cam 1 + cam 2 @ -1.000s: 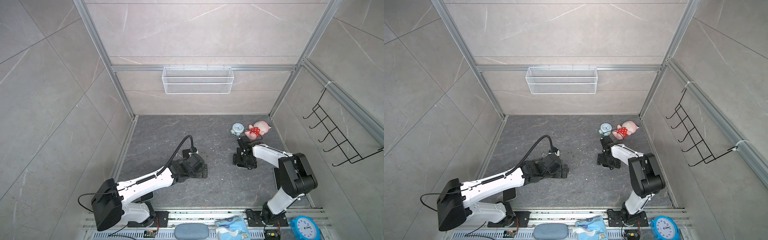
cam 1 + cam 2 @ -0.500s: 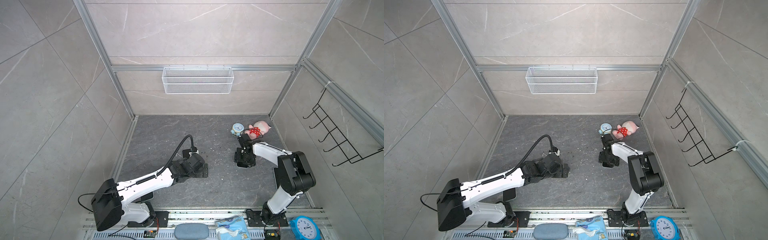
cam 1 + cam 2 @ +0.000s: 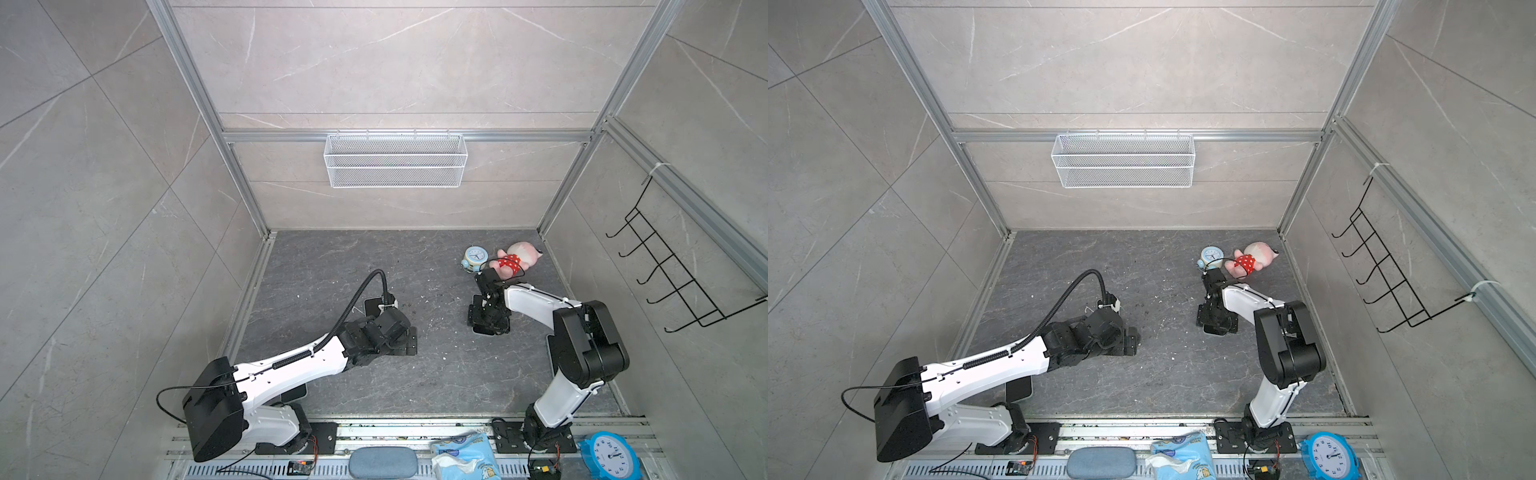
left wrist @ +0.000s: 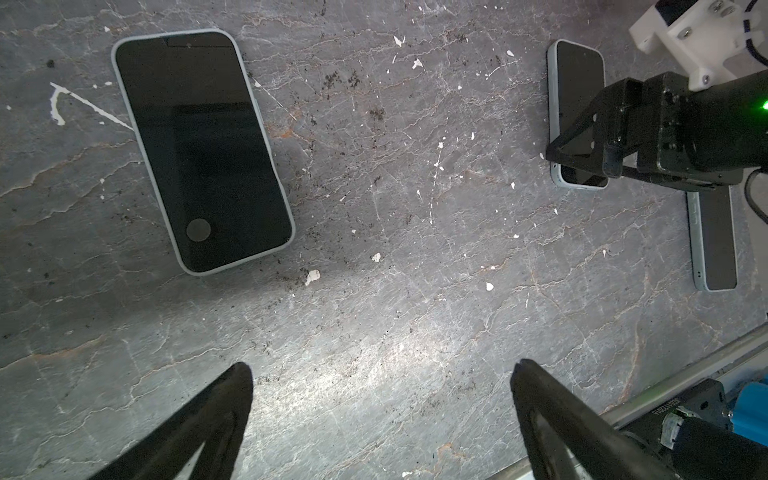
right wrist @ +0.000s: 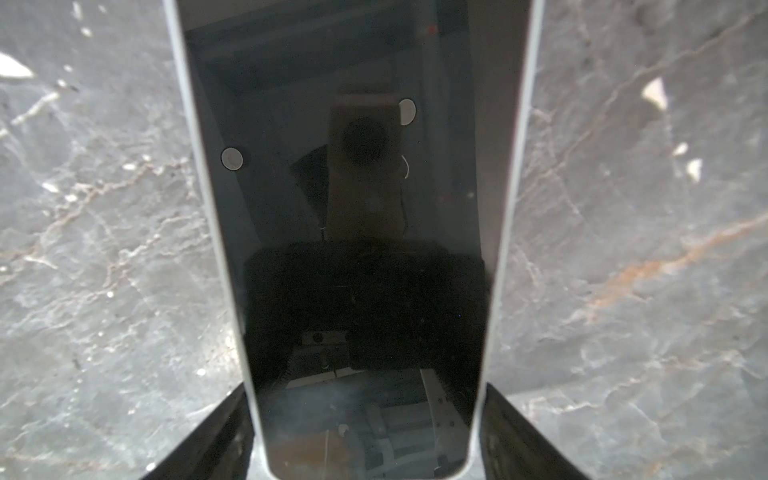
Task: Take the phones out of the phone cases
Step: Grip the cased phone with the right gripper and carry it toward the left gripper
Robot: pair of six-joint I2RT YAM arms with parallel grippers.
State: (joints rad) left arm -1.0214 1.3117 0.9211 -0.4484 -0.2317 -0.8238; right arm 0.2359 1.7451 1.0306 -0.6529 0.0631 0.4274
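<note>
Right jaws straddle phone point(image 5: 365, 249)

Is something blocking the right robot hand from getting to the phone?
No, nothing visible. The right gripper has its jaws on either side of the phone, close against the edges of its grey phone case.

Bright top views; dim, soft wrist views

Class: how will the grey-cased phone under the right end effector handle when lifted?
The glossy black phone in its pale grey case lies flat, probably stiff, unlikely to roll. Its smooth rim may slip; the reflective screen looks fragile.
</note>
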